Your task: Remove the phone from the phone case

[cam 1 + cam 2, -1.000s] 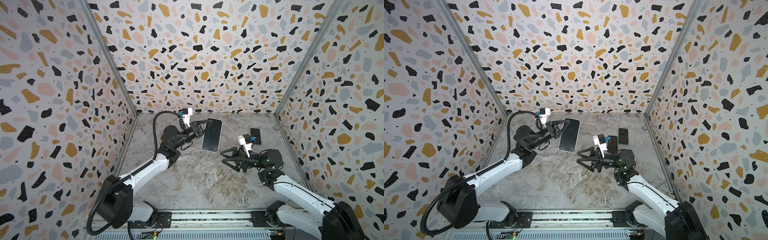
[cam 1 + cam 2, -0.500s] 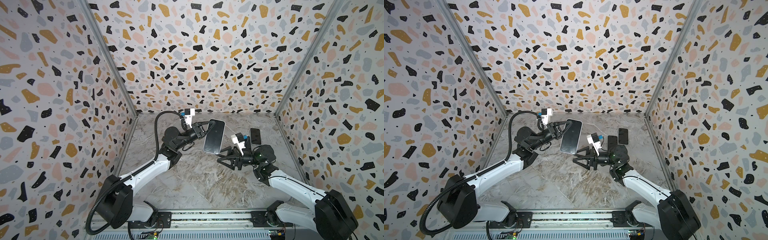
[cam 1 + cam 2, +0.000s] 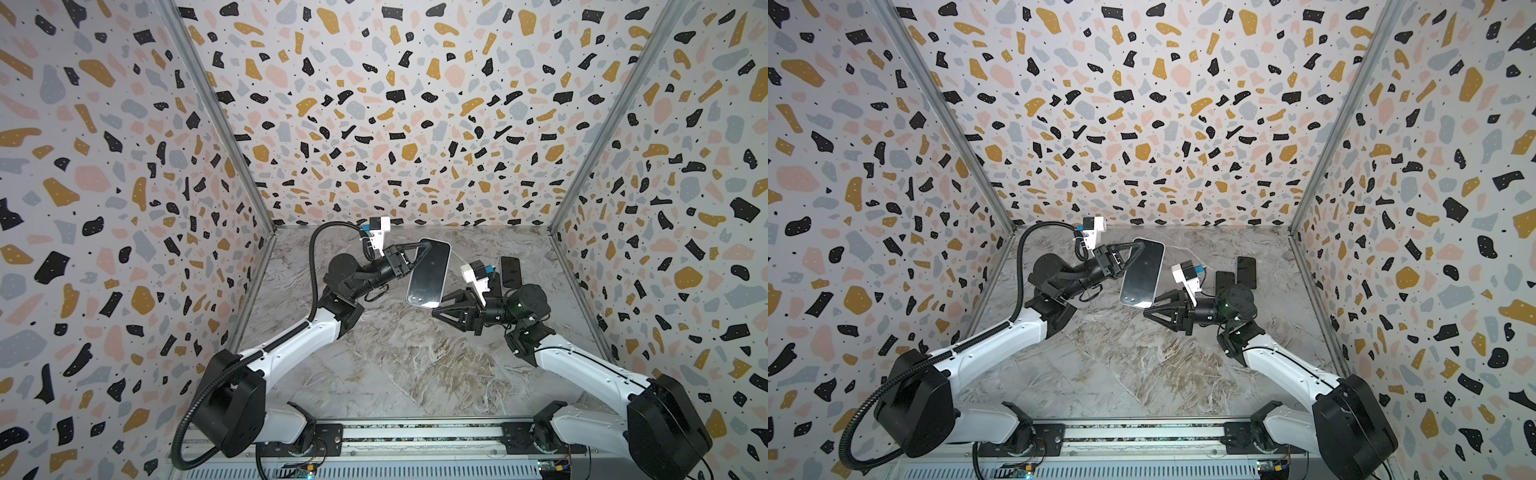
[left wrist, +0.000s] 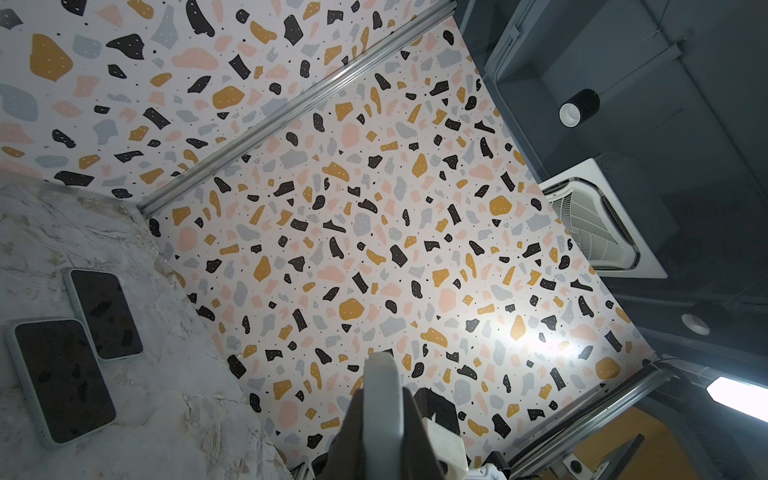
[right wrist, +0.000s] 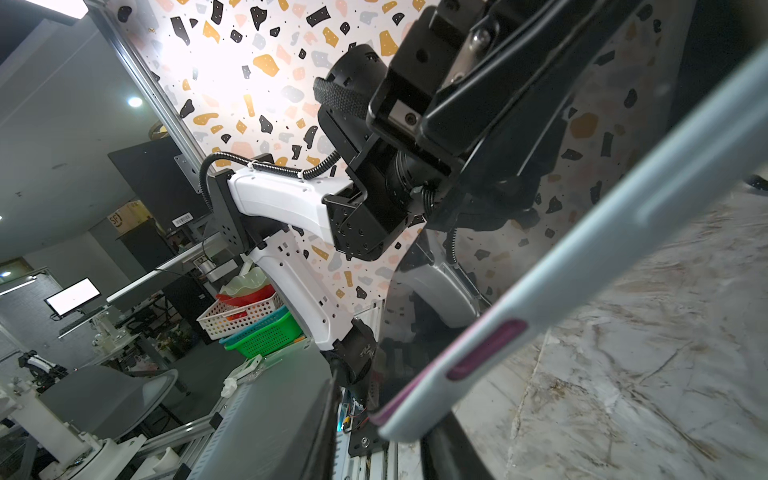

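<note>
Your left gripper (image 3: 420,249) is squeezed tight on the far end of the phone (image 3: 429,274), which sits in its pale phone case (image 5: 582,266) and hangs tilted in the air over the middle of the table (image 3: 395,353). Your right gripper (image 3: 436,306) has one finger on each side of the phone's near end, but you cannot tell if it is pinching it. Two other phones (image 4: 106,313) lie flat side by side on the far right of the table.

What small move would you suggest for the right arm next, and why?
Probably close the right gripper on the phone at its lower end: the left gripper holds the upper end aloft, and the lower end sits between the right jaws, seemingly ungripped.
</note>
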Robot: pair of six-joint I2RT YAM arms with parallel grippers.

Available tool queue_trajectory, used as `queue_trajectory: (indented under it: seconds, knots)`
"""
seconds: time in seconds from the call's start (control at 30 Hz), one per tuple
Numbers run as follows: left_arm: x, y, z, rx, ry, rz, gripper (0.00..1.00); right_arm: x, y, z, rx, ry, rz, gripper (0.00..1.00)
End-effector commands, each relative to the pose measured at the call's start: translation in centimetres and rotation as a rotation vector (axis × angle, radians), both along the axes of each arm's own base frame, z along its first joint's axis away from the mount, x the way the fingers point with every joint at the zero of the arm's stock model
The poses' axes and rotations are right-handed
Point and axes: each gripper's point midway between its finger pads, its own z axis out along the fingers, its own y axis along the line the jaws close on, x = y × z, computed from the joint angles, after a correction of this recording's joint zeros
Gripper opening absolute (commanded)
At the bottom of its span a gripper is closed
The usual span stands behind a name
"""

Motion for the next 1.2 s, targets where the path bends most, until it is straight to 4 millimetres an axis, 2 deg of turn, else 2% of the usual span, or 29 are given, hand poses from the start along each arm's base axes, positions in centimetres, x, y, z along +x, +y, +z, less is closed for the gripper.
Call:
queue_trajectory:
  seconds: [0.0, 0.4, 0.97, 1.17]
  knots:
    - [-1.9, 0.8, 3.2, -0.069, -0.103, -0.020, 0.00, -0.6, -0.2, 1.8, 0.033, -0.073, 0.016, 0.29]
    - [-1.7, -0.3, 2.0, -0.030, -0.052, -0.038, 0.00, -0.1, 0.0, 2.0, 0.011, -0.168, -0.016, 0.09]
    - [-1.9, -1.8, 1.2, -0.004, 0.023, -0.080, 0.00, 2.9, 0.3, 2.2, -0.055, -0.424, -0.194, 0.08]
    - [-1.8, -2.2, 0.7, 0.004, 0.031, -0.091, 0.00, 2.8, 0.1, 2.5, -0.029, -0.533, -0.224, 0.08]
